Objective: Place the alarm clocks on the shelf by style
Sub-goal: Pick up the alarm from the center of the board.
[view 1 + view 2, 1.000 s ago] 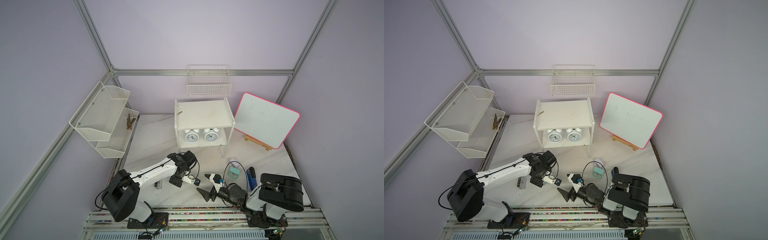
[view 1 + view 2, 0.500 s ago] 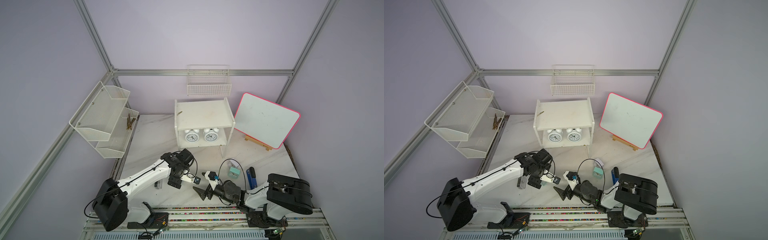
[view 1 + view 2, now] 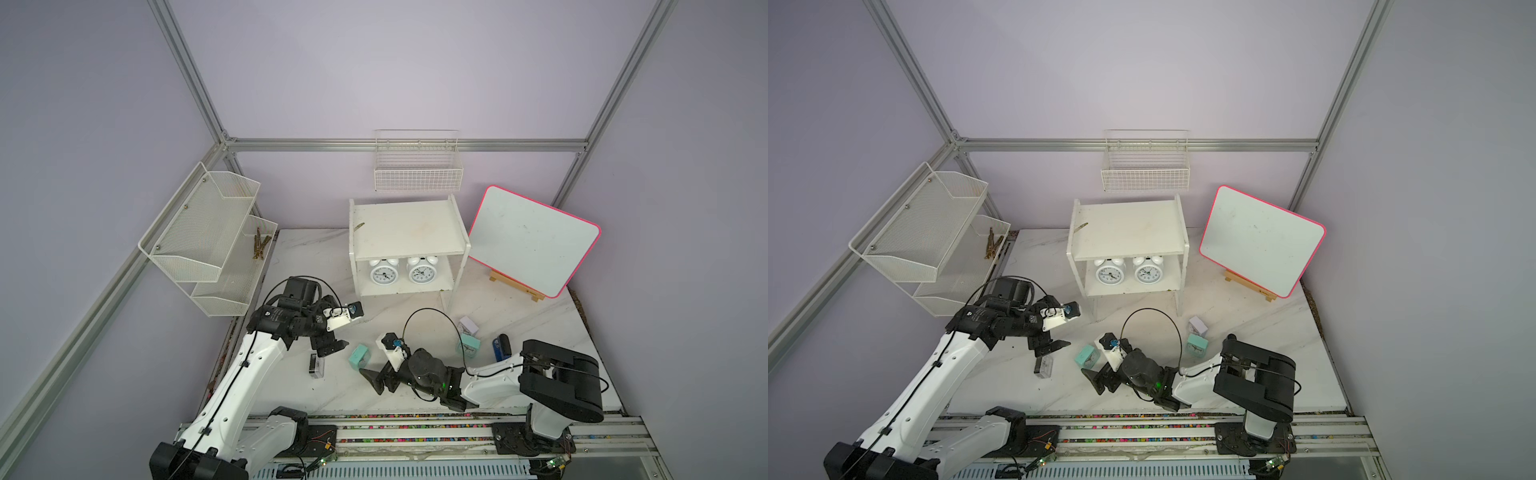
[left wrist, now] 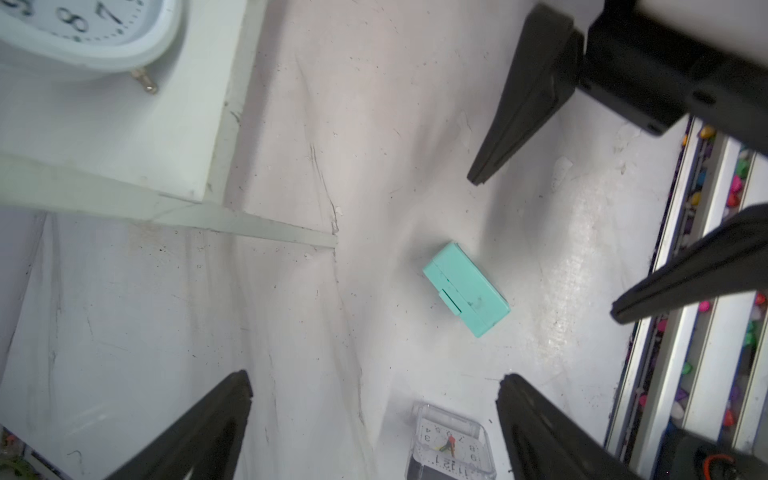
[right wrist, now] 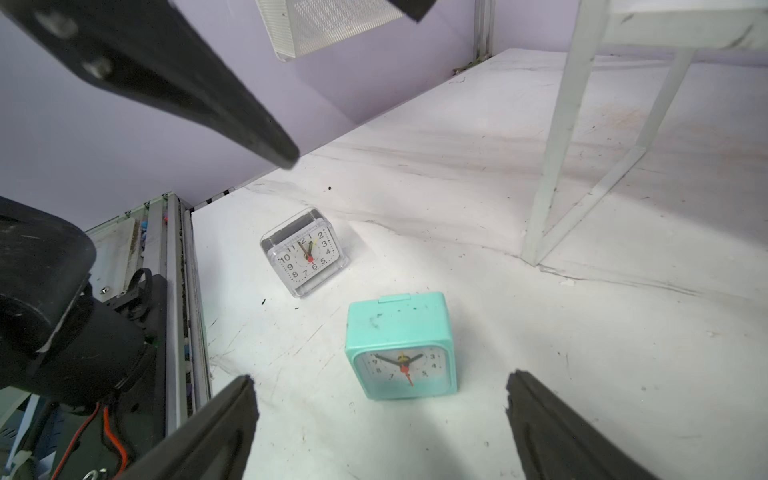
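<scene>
Mint clock (image 4: 465,289) beyond gaping left pincer (image 4: 374,380)

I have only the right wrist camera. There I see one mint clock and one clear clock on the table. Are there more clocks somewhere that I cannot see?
Observer: Yes. Two round twin-bell clocks stand side by side on the lower board of the shelf.
Operator: And more square ones?
Observer: A second mint clock and a lilac-white clock stand on the table beyond the right arm, near the shelf's front right leg.
Operator: Is the left pincer holding something?
Observer: No. The left pincer is open and empty, near the clear clock.
</scene>
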Controlling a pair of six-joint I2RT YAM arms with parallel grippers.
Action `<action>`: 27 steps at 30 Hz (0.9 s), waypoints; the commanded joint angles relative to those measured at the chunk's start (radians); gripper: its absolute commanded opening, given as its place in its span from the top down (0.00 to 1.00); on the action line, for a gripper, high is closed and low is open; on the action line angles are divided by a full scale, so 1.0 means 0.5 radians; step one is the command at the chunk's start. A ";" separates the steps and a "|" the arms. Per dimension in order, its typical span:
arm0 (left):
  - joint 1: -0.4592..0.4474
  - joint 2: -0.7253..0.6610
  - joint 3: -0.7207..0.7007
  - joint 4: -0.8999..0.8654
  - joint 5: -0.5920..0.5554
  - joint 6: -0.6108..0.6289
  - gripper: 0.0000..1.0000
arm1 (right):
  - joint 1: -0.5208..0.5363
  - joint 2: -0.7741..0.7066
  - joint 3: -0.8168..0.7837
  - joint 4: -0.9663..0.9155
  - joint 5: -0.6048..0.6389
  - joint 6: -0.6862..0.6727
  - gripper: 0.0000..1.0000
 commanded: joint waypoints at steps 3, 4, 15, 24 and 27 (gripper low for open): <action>0.171 -0.087 -0.009 0.427 0.349 -0.782 0.06 | 0.011 0.133 0.252 -0.377 0.090 -0.101 0.02; 0.189 -0.093 -0.024 0.491 0.343 -0.874 0.06 | 0.011 0.154 0.289 -0.415 0.119 -0.105 0.02; 0.225 -0.123 -0.165 0.837 0.171 -1.248 0.05 | 0.004 0.399 0.613 -0.639 0.176 -0.261 0.05; 0.225 -0.132 -0.213 0.876 0.091 -1.251 0.05 | -0.020 0.509 0.683 -0.640 0.142 -0.275 0.18; 0.226 -0.129 -0.220 0.884 0.079 -1.248 0.05 | -0.021 0.492 0.660 -0.604 0.144 -0.283 0.25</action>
